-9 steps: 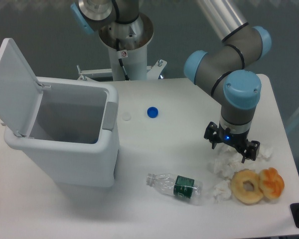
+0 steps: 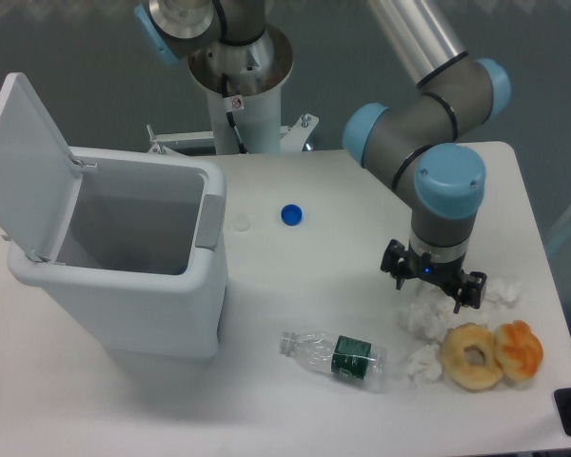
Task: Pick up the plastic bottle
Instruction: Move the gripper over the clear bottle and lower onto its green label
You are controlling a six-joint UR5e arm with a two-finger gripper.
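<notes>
The plastic bottle (image 2: pixel 335 355) lies on its side near the table's front edge, clear and dented, with a dark green label band and its open neck pointing left. My gripper (image 2: pixel 433 283) hangs to the bottle's upper right, above a wad of white tissue (image 2: pixel 425 315). Its fingers point down at the table. From this angle the fingers are seen spread apart, so the gripper is open. Nothing visible is held.
An open white bin (image 2: pixel 124 257) with its lid up fills the left side. A blue cap (image 2: pixel 290 215) and a small white disc (image 2: pixel 241 223) lie mid-table. Two doughnuts (image 2: pixel 493 353) and more tissue wads (image 2: pixel 423 364) sit right of the bottle.
The arm and gripper have shifted slightly left and toward the bottle. The bottle and other objects have not moved.
</notes>
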